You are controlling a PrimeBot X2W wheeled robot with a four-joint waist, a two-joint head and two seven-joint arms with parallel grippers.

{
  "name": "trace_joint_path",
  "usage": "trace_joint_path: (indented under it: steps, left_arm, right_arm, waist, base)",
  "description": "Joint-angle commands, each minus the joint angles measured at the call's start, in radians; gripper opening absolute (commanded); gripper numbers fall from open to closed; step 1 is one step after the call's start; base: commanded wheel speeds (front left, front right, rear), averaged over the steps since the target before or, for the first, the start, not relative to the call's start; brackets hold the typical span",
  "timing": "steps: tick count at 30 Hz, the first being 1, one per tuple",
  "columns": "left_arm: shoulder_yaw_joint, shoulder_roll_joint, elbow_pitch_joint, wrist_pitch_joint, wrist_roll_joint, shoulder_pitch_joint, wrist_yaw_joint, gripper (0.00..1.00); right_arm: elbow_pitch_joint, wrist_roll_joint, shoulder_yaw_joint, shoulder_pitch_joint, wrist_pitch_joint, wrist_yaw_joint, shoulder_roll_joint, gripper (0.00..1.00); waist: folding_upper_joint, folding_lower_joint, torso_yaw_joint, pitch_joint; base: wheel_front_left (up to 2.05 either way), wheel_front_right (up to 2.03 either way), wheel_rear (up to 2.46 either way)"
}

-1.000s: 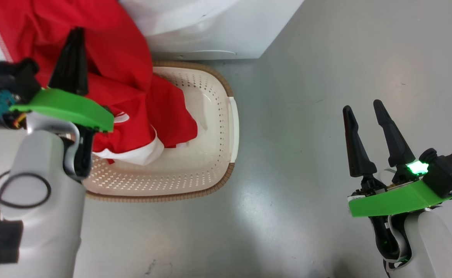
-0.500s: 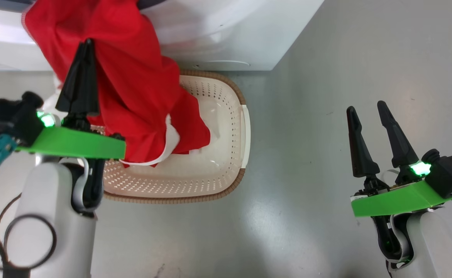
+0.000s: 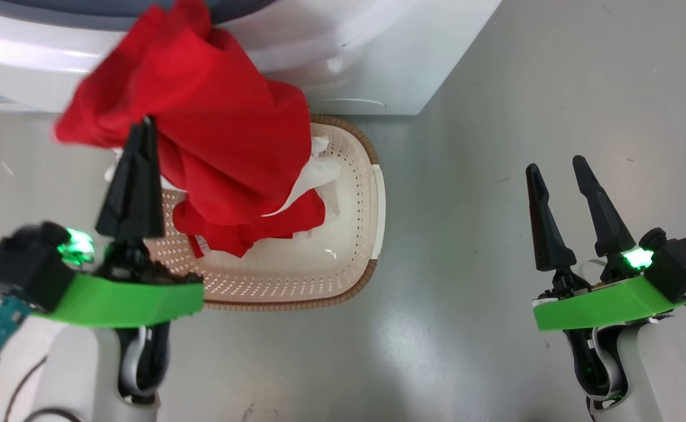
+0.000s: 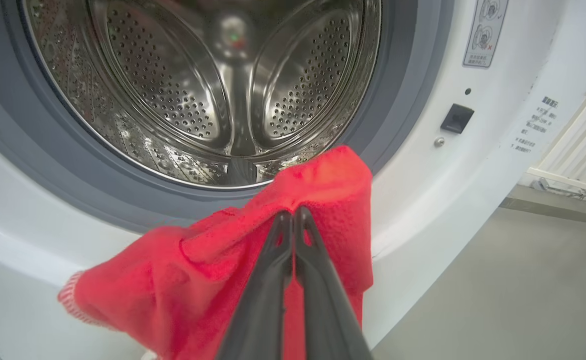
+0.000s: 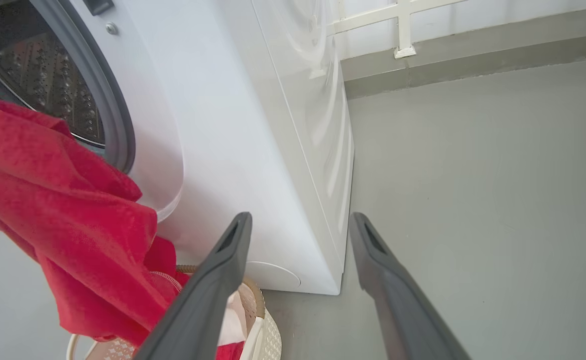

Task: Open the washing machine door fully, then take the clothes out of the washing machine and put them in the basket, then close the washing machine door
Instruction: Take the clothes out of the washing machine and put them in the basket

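My left gripper (image 3: 145,123) is shut on the clothes (image 3: 219,146), a bunch of bright red fabric with white parts. The fabric hangs from its fingertips over the cream basket (image 3: 376,234), and its lower folds lie inside. In the left wrist view the left gripper (image 4: 291,214) pinches the clothes (image 4: 207,280) just below the steel drum (image 4: 197,90) of the washing machine (image 4: 423,175). My right gripper (image 3: 555,165) stands open over bare floor, well right of the basket. The washing machine door is out of view.
The basket (image 5: 267,335) stands on the grey floor against the foot of the washing machine (image 5: 252,150). In the right wrist view the open right gripper (image 5: 300,217) points past the machine's corner, with the clothes (image 5: 62,215) at the left. A white rail (image 5: 403,30) runs along the far wall.
The head camera has shifted. My left gripper has drawn back from the machine with the clothes, whose top end now hangs free of the drum mouth. More fabric has sunk into the basket. The right arm is still.
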Motion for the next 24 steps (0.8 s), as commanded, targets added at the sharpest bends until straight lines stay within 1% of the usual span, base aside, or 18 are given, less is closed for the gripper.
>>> trace_joint_path:
  steps: [1, 8, 14, 23, 24]
  left_arm:
    - [0.022, 0.018, -0.028, -0.005, 0.002, 0.031, -0.005, 0.0]
    - [0.001, 0.022, 0.074, -0.005, -0.005, 0.048, -0.005, 0.0]
    - [-0.058, 0.045, 0.241, -0.005, -0.027, 0.016, -0.005, 0.0]
    - [-0.131, 0.063, 0.51, -0.005, -0.036, -0.107, -0.005, 0.0]
    - [-0.131, 0.063, 0.51, -0.005, -0.036, -0.107, -0.005, 0.0]
  right_arm:
    - [-0.023, -0.01, 0.022, 0.032, -0.006, 0.005, 0.001, 1.0]
    - [-0.025, -0.01, 0.03, 0.022, -0.006, 0.005, 0.001, 1.0]
    - [-0.031, -0.008, 0.031, 0.014, -0.006, 0.005, 0.001, 1.0]
    - [-0.044, -0.004, 0.036, 0.001, -0.006, 0.005, 0.001, 1.0]
    - [-0.044, -0.004, 0.036, 0.001, -0.006, 0.005, 0.001, 1.0]
  waist:
    - [0.0, 0.0, 0.001, 0.002]
    - [0.0, 0.0, -0.006, 0.019]
    - [0.0, 0.0, -0.02, 0.046]
    - [0.0, 0.0, -0.036, 0.098]
    - [0.0, 0.0, -0.036, 0.098]
  base:
    - [0.0, 0.0, 0.0]
    - [0.0, 0.0, 0.0]
    - [0.0, 0.0, 0.0]
    - [0.0, 0.0, 0.0]
    - [0.0, 0.0, 0.0]
